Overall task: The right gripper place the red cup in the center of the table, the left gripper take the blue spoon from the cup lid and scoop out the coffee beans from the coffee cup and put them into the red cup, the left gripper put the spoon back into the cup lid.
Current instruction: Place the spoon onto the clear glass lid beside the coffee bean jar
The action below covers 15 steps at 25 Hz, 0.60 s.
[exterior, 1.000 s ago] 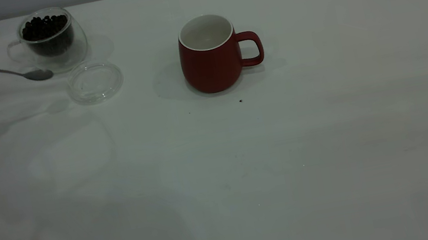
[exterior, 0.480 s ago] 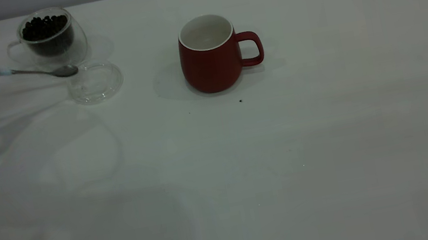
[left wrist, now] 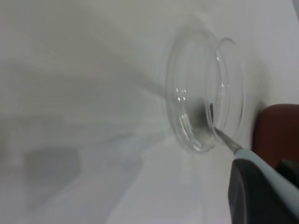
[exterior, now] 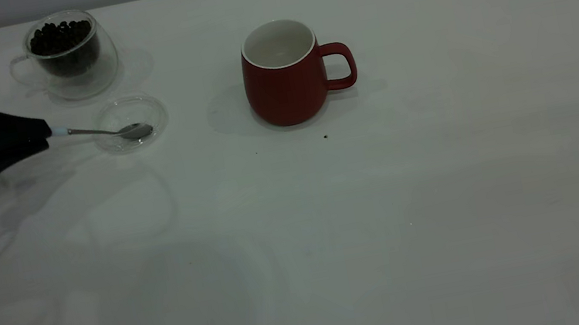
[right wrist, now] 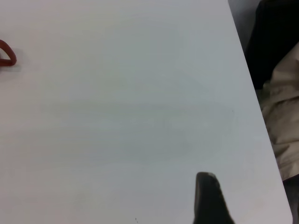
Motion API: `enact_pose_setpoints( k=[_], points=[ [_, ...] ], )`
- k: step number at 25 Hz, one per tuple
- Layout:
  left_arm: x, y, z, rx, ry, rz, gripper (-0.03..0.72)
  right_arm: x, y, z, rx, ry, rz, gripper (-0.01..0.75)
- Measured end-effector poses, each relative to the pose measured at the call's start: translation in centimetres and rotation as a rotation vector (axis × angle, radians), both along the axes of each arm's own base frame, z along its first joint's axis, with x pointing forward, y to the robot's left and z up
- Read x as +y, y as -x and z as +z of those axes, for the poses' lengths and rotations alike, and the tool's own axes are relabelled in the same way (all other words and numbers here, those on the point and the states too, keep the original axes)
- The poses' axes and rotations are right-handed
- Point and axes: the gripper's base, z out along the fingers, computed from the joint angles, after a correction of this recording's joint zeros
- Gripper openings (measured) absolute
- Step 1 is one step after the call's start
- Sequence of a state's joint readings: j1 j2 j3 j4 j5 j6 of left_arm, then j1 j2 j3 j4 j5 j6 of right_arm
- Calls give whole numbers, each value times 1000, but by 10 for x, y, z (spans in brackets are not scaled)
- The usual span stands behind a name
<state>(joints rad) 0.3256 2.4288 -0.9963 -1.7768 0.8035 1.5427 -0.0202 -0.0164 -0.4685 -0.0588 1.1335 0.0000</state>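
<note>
The red cup [exterior: 284,83] stands upright near the table's middle, handle to the right; its inside looks white and bare. The glass coffee cup [exterior: 67,52] with dark beans stands at the back left. The clear cup lid [exterior: 159,111] lies just in front of it. My left gripper [exterior: 44,136] is shut on the pale-blue handle of the spoon [exterior: 108,132], whose metal bowl rests inside the lid. The left wrist view shows the lid [left wrist: 175,93], the spoon's stem [left wrist: 226,138] and the red cup [left wrist: 275,130] behind. My right gripper [right wrist: 208,198] is parked near the table's right edge.
One loose coffee bean [exterior: 325,136] lies on the white table just in front of the red cup. The red cup's handle [right wrist: 5,53] shows far off in the right wrist view. The table's edge [right wrist: 261,126] runs close to the right gripper.
My left gripper has moved right and toward the front with the spoon. The spoon's bowl went from beside the glass cup to inside the lid.
</note>
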Motion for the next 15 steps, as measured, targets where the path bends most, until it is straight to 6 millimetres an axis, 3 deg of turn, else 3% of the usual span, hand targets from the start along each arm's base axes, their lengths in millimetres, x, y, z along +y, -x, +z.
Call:
enact_pose_setpoints(
  k=[15],
  points=[
    [-4, 6, -16, -11, 23, -30, 122, 0, 0, 0, 0, 0, 0, 476]
  ],
)
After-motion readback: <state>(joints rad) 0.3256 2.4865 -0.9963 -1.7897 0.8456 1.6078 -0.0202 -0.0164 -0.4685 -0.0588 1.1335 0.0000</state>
